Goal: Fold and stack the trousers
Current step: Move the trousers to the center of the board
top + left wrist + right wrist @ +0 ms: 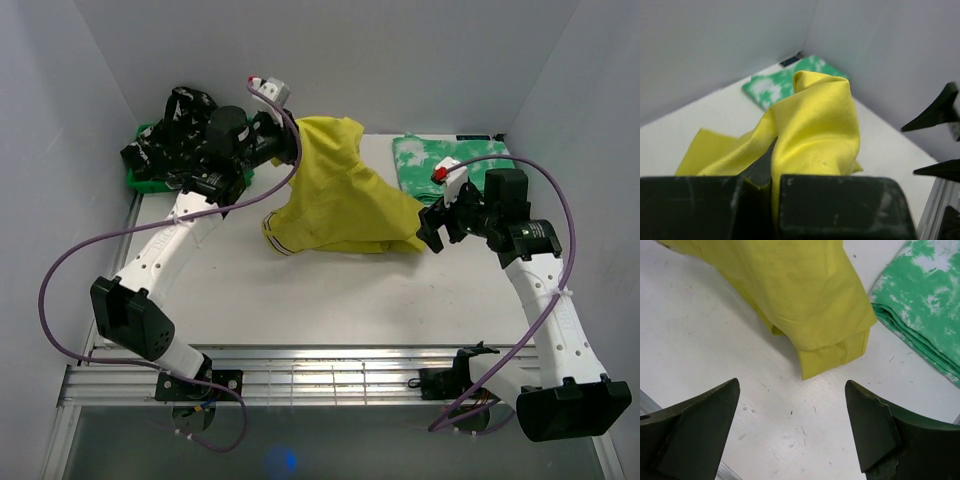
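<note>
The mustard-yellow trousers (335, 200) hang lifted at their upper left end and drape down to the table on the right. My left gripper (292, 148) is shut on that raised end, and cloth (820, 125) is pinched between its jaws (771, 167). My right gripper (430, 228) stands open well above the table, right beside the yellow pair's folded lower end (832, 352), with nothing between its fingers (792, 407). A green-and-white mottled pair (447, 165) lies folded at the back right (925, 300) (782, 85). The black patterned pair (185, 125) lies heaped at the back left.
A green plastic bin (140, 182) sits under the black pair in the back left corner. White walls close in the white table (330, 290) on the left, back and right. A metal rail (330, 370) runs along the near edge.
</note>
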`<action>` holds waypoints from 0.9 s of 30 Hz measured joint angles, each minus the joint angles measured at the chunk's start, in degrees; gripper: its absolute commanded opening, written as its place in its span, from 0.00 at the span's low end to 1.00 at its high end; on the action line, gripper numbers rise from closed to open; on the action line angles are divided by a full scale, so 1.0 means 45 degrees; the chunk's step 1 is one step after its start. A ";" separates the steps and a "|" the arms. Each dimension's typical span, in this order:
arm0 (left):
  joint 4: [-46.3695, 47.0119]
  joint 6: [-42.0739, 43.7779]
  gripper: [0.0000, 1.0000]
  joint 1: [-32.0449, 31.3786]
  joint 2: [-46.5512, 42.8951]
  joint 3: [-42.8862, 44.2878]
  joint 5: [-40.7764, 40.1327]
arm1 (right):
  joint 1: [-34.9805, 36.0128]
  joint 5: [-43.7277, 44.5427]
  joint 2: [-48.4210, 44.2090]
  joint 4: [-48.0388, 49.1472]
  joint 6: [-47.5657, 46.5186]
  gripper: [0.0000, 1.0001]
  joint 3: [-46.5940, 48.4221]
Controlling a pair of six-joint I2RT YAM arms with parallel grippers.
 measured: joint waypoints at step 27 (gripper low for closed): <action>-1.0948 0.6266 0.98 0.6547 0.2934 0.1073 0.1307 | 0.0753 0.0335 0.4828 -0.0282 -0.1695 0.93 -0.0510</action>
